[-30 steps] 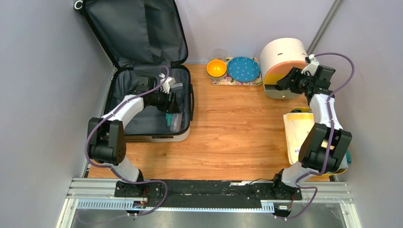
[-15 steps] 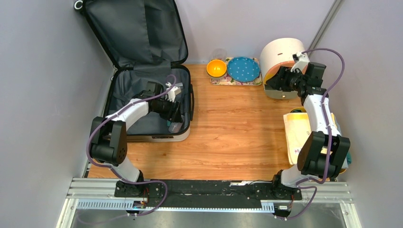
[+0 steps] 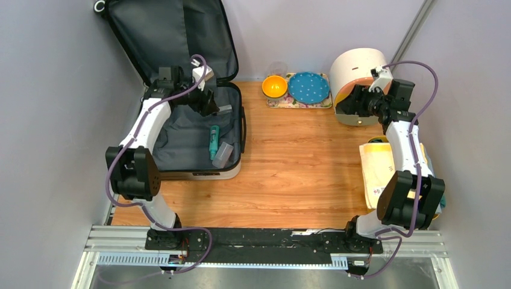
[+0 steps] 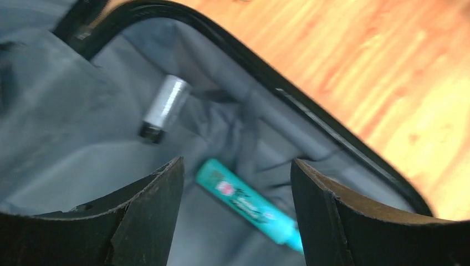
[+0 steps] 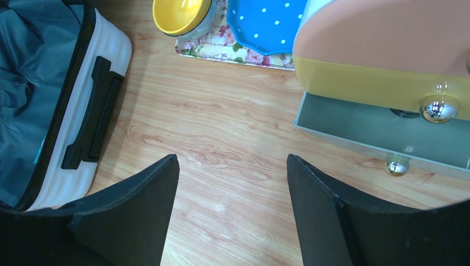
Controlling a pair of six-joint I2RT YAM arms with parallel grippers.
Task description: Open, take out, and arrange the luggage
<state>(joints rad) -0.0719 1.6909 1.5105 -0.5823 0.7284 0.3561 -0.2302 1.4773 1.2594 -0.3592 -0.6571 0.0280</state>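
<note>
The luggage (image 3: 199, 174) lies open at the back left, its lid (image 3: 175, 42) leaning on the wall and its dark grey lining showing. A teal tube (image 3: 213, 141) and a small grey case (image 3: 223, 155) lie inside near the right rim. In the left wrist view the teal tube (image 4: 249, 206) and a silver cylinder (image 4: 163, 107) lie on the lining. My left gripper (image 3: 211, 105) (image 4: 235, 166) is open and empty above the back of the case. My right gripper (image 3: 349, 103) (image 5: 231, 160) is open and empty over bare wood, just left of the round drawer box (image 3: 360, 75).
The drawer box's grey drawer (image 5: 382, 130) stands pulled out, with a chrome knob (image 5: 438, 108) above it. A yellow bowl (image 3: 274, 86) and blue dotted plate (image 3: 308, 87) sit on a floral mat at the back. A pale yellow bin (image 3: 376, 165) is at the right edge.
My left gripper has moved back from the case's front right corner to near the hinge, leaving the tube and grey case lying there. My right gripper shifted slightly left, then held still.
</note>
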